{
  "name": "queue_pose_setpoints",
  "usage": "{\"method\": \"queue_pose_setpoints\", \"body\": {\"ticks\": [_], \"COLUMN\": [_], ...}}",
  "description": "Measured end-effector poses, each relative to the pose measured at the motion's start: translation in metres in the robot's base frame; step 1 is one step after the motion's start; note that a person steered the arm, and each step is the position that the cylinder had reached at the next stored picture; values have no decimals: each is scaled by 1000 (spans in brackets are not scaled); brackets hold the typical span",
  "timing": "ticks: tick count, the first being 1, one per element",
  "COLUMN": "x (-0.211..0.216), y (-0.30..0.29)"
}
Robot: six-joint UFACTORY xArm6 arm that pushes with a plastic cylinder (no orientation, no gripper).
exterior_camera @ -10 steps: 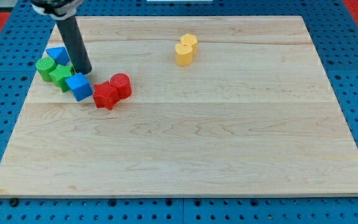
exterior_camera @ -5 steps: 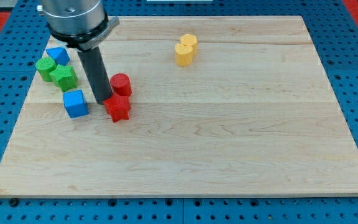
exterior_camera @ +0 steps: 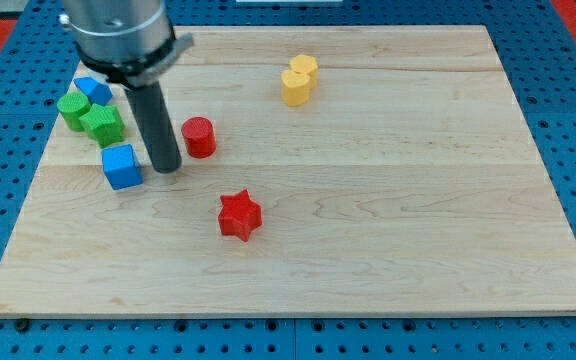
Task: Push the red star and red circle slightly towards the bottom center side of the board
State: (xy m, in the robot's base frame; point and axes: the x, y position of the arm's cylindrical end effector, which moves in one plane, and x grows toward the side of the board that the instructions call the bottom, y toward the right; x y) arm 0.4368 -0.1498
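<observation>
The red star (exterior_camera: 239, 216) lies left of the board's middle, toward the view's bottom. The red circle (exterior_camera: 199, 137) stands up and to the left of it, well apart. My tip (exterior_camera: 166, 166) rests on the board just left of and slightly below the red circle, between it and a blue cube (exterior_camera: 122, 166). A small gap shows between the tip and the red circle.
Two green blocks (exterior_camera: 102, 125) (exterior_camera: 72, 109) and another blue block (exterior_camera: 93, 90) cluster at the view's upper left. Two yellow blocks (exterior_camera: 295, 88) (exterior_camera: 304, 67) sit together near the view's top centre. The wooden board (exterior_camera: 418, 220) lies on a blue pegboard.
The red star has slid down and to the right, away from the red circle. The red circle shifted slightly. My tip moved right from the blue cube, then pushed the red star and came back to nearly the same spot.
</observation>
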Motion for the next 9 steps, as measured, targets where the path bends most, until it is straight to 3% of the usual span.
{"method": "queue_pose_setpoints", "body": {"ticks": [1,3,5,6,8,9], "x": [-54,-28,-44,-38,45,45], "y": [17,71,97,100,100,100]}}
